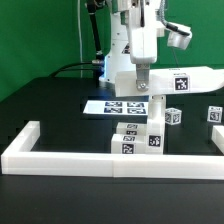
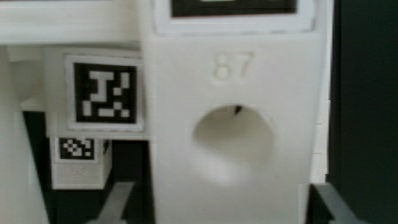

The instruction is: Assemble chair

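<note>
Exterior view: the tool (image 1: 141,88) stands low over the chair parts (image 1: 128,142) gathered just inside the rail (image 1: 100,160), probably so that the rail braces them for joining. Beyond the rail one wide slab (image 1: 185,82), one upright bar (image 1: 157,122) and two small blocks (image 1: 174,116) are counted; the low pieces against it cannot be told apart. One marker board (image 1: 112,107) lies farther behind.

Wrist view: the tool (image 2: 222,200) is seen clamped on the wide slab (image 2: 231,120), apparently, with two tags (image 2: 103,92) beside it.
</note>
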Available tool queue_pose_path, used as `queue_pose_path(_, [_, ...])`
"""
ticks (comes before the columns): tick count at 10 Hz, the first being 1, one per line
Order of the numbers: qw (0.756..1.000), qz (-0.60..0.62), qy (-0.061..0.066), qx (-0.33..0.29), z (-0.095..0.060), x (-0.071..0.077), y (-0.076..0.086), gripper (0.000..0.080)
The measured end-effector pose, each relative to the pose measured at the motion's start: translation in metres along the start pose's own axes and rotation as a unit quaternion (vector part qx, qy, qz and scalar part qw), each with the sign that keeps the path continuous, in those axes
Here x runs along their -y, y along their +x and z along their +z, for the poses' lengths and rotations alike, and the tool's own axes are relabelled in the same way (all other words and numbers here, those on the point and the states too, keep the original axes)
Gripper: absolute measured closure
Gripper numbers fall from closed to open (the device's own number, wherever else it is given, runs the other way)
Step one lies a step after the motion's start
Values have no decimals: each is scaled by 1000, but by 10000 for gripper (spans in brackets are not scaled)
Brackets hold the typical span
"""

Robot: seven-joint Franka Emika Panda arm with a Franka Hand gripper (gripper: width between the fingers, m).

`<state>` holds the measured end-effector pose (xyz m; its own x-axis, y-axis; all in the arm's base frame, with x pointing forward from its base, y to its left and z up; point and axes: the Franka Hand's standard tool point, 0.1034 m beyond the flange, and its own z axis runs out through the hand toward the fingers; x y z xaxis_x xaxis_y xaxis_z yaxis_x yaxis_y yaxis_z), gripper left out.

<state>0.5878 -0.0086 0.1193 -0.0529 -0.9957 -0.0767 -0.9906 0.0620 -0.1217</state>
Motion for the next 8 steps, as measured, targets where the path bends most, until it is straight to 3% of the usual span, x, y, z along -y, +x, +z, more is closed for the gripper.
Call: queue_pose_path(8, [1000, 20, 1, 4, 0, 0, 0, 509])
